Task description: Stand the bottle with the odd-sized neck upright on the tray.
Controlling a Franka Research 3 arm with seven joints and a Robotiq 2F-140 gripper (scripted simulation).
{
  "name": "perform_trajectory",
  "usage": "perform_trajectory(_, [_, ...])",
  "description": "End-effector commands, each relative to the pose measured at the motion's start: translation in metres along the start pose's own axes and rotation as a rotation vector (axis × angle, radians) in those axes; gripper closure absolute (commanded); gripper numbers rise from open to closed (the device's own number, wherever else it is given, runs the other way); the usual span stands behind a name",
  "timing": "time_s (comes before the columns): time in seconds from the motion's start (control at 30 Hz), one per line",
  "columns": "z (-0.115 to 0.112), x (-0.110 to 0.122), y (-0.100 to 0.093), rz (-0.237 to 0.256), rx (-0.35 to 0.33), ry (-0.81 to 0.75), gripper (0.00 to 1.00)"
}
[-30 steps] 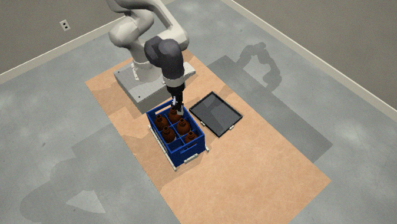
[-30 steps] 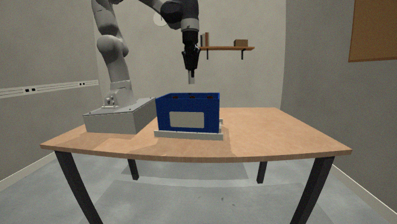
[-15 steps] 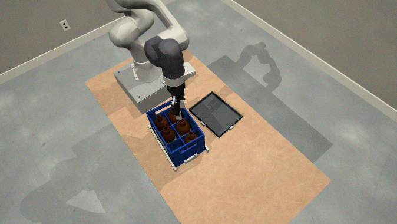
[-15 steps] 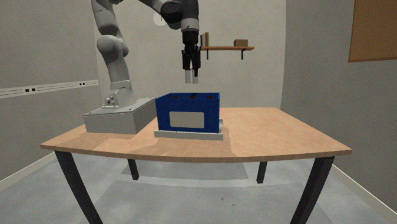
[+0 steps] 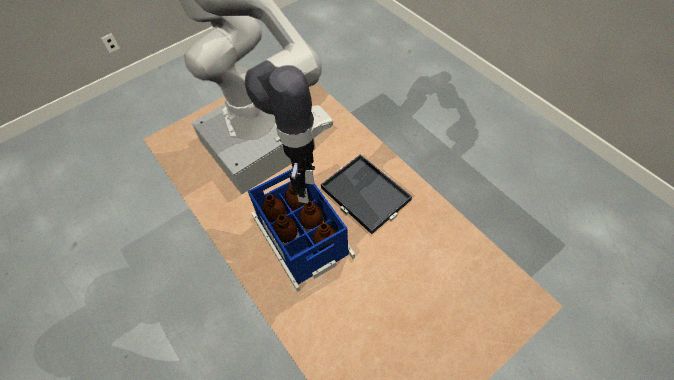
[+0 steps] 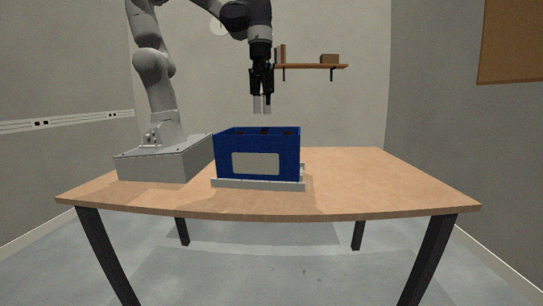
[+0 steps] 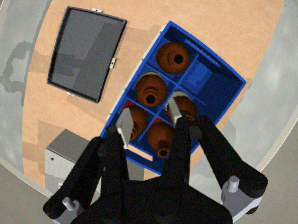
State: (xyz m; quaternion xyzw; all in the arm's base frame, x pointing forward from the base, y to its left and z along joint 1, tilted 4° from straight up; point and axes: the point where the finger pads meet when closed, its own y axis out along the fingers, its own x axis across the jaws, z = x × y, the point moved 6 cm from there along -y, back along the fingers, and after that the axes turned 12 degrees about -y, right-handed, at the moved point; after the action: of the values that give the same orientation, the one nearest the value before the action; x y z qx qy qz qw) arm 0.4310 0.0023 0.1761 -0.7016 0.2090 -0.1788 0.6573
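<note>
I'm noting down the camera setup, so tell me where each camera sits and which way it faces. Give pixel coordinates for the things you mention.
Top: high up, angled down at the crate [image 5: 322,269] [image 6: 258,141] [image 7: 231,90] and tray [image 5: 341,204] [image 7: 59,46]; arm and gripper [image 5: 301,189] [image 6: 262,109] [image 7: 150,112] show.
Exterior: beside the table, facing the crate's labelled side; arm and gripper show.
Wrist: on the hand, looking down past its fingers into the crate.
Top and wrist share the tray.
</note>
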Motion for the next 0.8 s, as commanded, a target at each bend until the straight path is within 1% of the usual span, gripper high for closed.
perform_trajectory(0.0, [0.0002,-0.0002,0.0006,0.0,0.0,0.007,0.56])
perform_trajectory(0.37, [0.0002,-0.0002,0.0016,0.0,0.0,0.007,0.56])
perform_trajectory(0.77, [0.0003,-0.0002,0.0085,0.0,0.0,0.007,0.56])
